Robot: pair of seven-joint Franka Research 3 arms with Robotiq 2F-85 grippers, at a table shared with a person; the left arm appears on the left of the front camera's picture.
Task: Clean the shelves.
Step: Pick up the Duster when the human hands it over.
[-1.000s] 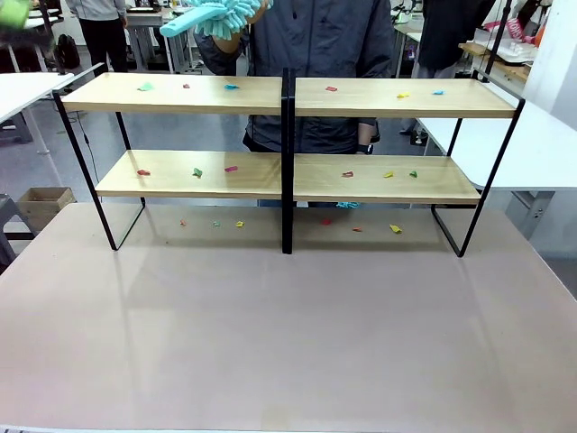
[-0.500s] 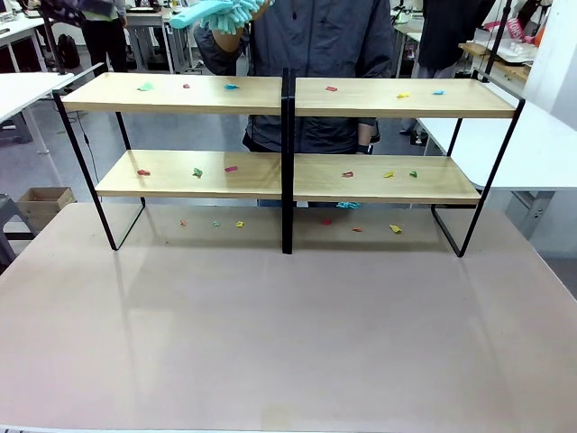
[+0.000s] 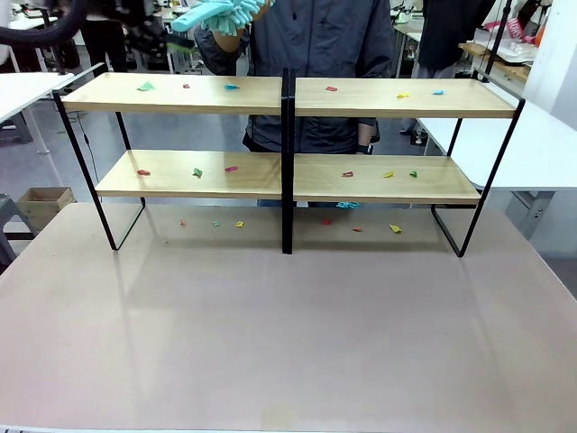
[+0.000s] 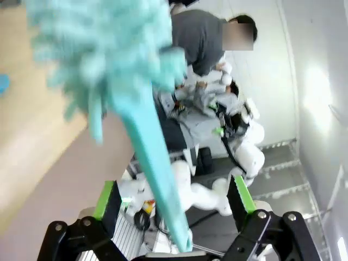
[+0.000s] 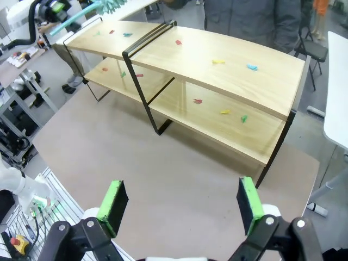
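Along the far side of the table (image 3: 288,343) stand the shelves (image 3: 261,94), with coloured scraps (image 3: 145,87) scattered on both boards and beneath. The left gripper (image 4: 175,187) is spread wide, a teal duster (image 4: 147,141) handle passing ungripped between its fingers. The right gripper (image 5: 180,187), equally wide and holding nothing, hovers above the table.

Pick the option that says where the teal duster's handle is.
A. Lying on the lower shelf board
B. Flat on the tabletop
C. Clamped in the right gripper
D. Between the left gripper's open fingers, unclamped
D: in the left wrist view the teal duster's handle runs down between the green pads of the left gripper, which stand wide apart with a gap on either side of it.
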